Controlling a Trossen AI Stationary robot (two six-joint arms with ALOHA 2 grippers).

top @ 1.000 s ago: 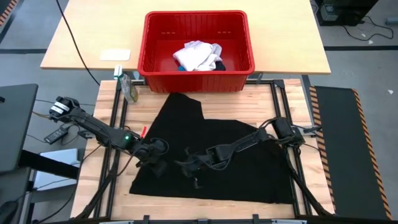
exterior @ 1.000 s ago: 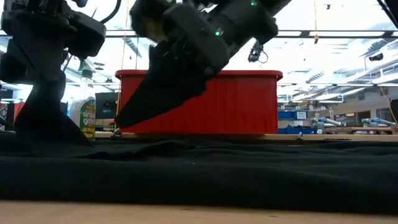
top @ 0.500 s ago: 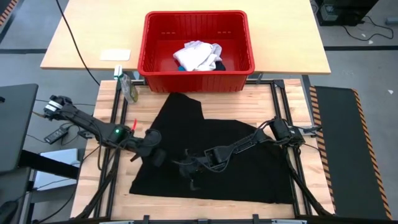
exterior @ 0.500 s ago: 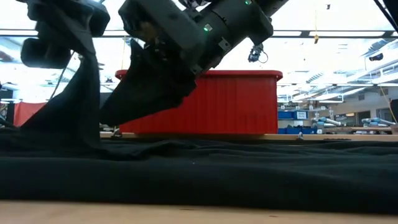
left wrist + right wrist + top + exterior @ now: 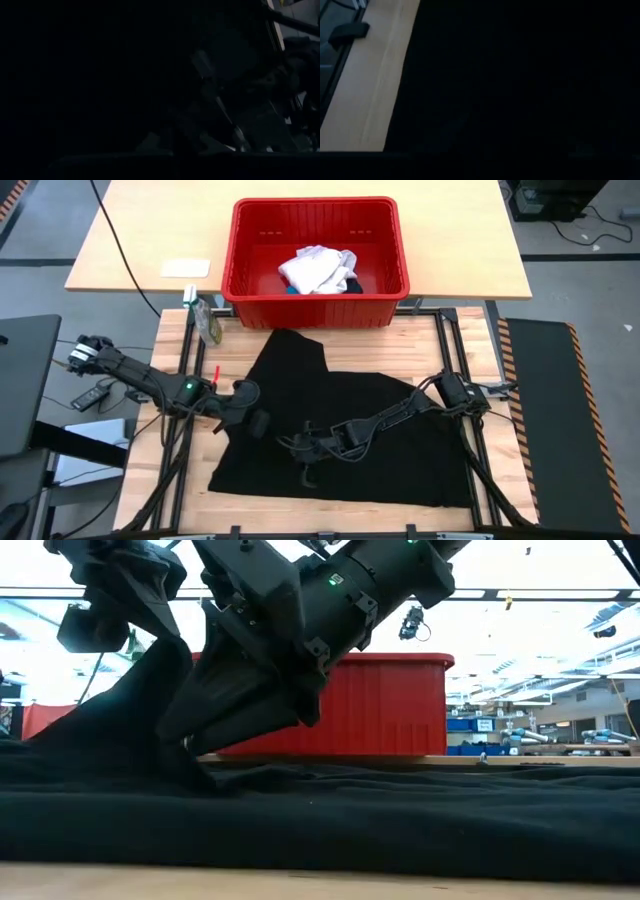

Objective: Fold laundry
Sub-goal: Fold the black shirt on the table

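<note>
The large black shirt (image 5: 340,410) lies spread over the wooden table, and its left part is drawn up into one peak in the low view (image 5: 400,820). My left gripper (image 5: 255,418) is over the shirt's left part and shows at the upper left of the low view (image 5: 125,600), shut on black cloth. My right gripper (image 5: 300,450) is beside it, nearer the table's near edge, large in the low view (image 5: 265,680), part open low over the black cloth. The white garment (image 5: 318,268) lies in the red basket (image 5: 240,290), with a bit of blue (image 5: 288,290) under it. My left gripper holds a raised bunch of the black shirt (image 5: 150,650) from above. The cloth falls from it in a widening tent onto the table. The fingers are hidden by cloth. My right gripper is just above the shirt, slanting down from the right.
The red basket stands past the table's far edge on a lighter tabletop. A spray bottle (image 5: 207,320) lies at the far left corner of the work table. Bare wood (image 5: 375,85) shows along the shirt's left and near sides.
My left gripper has moved up and toward the table's far edge, carrying its raised cloth along. That cloth has gone from a narrow hanging strip to a wide tent beside my right gripper. My right gripper has stayed at about the same height, opening wider.
</note>
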